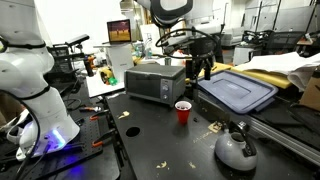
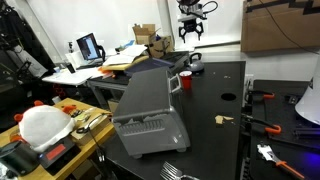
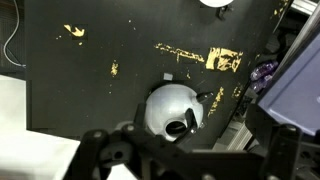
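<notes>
Two dark fingers (image 3: 105, 150) of the gripper (image 1: 201, 70) are standing spread as wide as they go, and nothing is sitting between them. The gripper is hanging high over the black table (image 3: 90, 90), well clear of everything on it.

Nearest below it is a rounded silver kettle (image 3: 172, 108), which is standing upright on the table. In the wrist view the kettle is showing low in the middle, toward 6 o'clock, between the two fingers and apart from both. Its dark handle and open top are facing up.

Yellow scraps (image 3: 222, 58) are lying scattered on the table at about 1 o'clock from the kettle, near it but not touching. A blue-grey bin lid (image 3: 300, 90) is running along the edge at 3 o'clock.

In an exterior view the kettle (image 1: 235, 150) is sitting near the front of the table, with a red cup (image 1: 183, 111) standing upright at 10 o'clock from it, well apart. A grey toaster oven (image 1: 153, 80) is standing at 11 o'clock from the cup, and the bin lid (image 1: 238, 92) is lying at 12 o'clock from the kettle.
</notes>
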`<act>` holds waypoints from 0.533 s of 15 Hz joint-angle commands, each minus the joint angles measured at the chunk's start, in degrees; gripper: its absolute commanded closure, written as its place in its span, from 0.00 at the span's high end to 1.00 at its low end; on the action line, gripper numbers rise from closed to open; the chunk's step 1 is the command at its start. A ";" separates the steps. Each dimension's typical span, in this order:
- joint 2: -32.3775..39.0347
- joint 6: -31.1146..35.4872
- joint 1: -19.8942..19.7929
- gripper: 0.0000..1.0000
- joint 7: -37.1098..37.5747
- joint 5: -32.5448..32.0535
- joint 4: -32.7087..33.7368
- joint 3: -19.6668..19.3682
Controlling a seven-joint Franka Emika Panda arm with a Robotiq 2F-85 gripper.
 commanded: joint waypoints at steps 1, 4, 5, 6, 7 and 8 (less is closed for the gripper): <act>-7.05 -0.90 1.46 1.00 -4.98 -2.51 -7.81 0.95; -10.36 -1.12 2.23 1.00 -8.42 -4.64 -11.73 1.93; -11.28 -1.29 2.32 1.00 -9.40 -5.16 -12.70 2.23; -12.21 -1.43 2.36 1.00 -10.46 -5.66 -13.66 2.59; -13.04 -1.59 2.42 1.00 -11.24 -6.29 -14.55 2.93; -13.94 -1.92 2.36 1.00 -12.80 -6.36 -15.45 3.30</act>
